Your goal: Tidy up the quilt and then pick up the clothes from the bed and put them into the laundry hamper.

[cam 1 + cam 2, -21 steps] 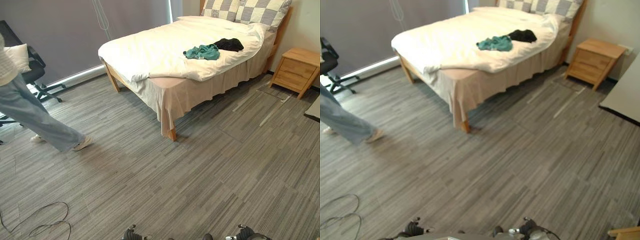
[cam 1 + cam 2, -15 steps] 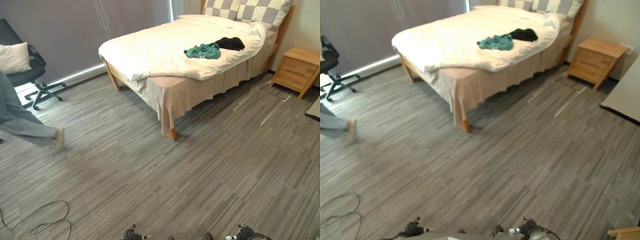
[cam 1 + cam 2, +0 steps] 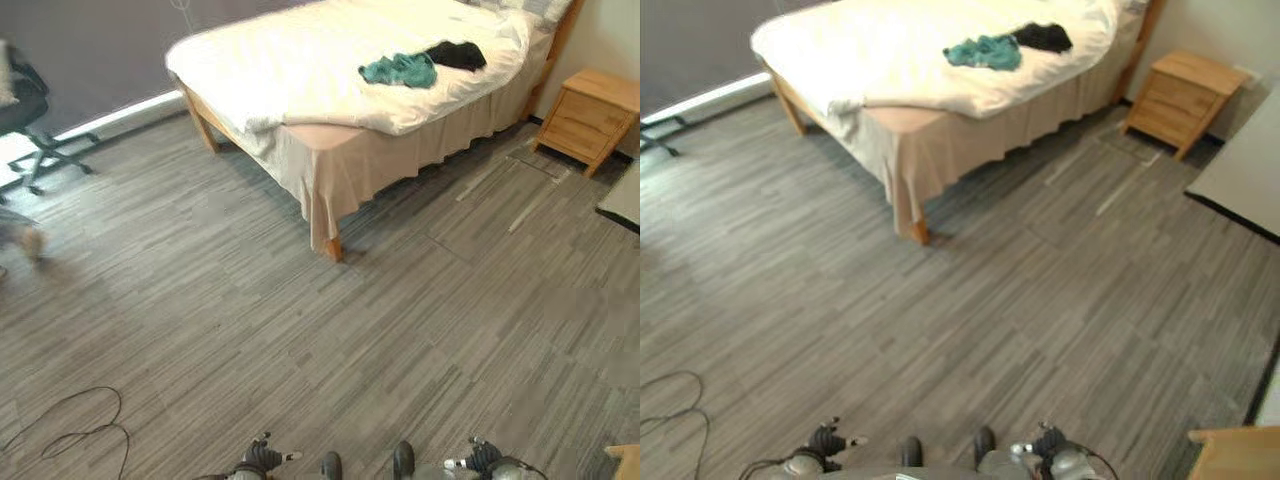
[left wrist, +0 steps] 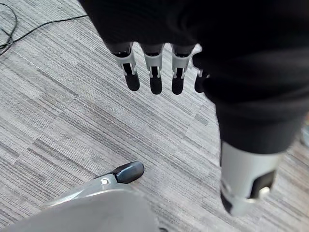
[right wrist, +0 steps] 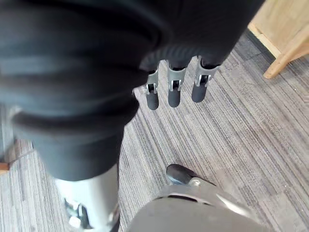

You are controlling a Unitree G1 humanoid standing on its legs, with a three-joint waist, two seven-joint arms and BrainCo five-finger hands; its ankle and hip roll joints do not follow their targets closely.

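Note:
Across the room stands a wooden bed (image 3: 335, 170) under a white quilt (image 3: 290, 60), which lies rumpled with its near corner folded back off the pink sheet. A teal garment (image 3: 398, 69) and a black garment (image 3: 455, 54) lie side by side on the quilt toward the bed's right side. Both of my hands hang low over the grey floor, far from the bed. My left hand (image 4: 155, 77) is open with straight fingers and holds nothing. My right hand (image 5: 174, 92) is open and empty too.
A wooden nightstand (image 3: 585, 118) stands right of the bed. An office chair (image 3: 30, 110) is at the far left, and a person's shoe (image 3: 30, 242) shows below it. A pale flat surface (image 3: 1240, 170) and a wooden corner (image 3: 1235, 455) lie at the right.
The camera has tipped down, so the whole scene sits higher in the picture. The person has walked off to the left; just a shoe remains. The clothes have not moved.

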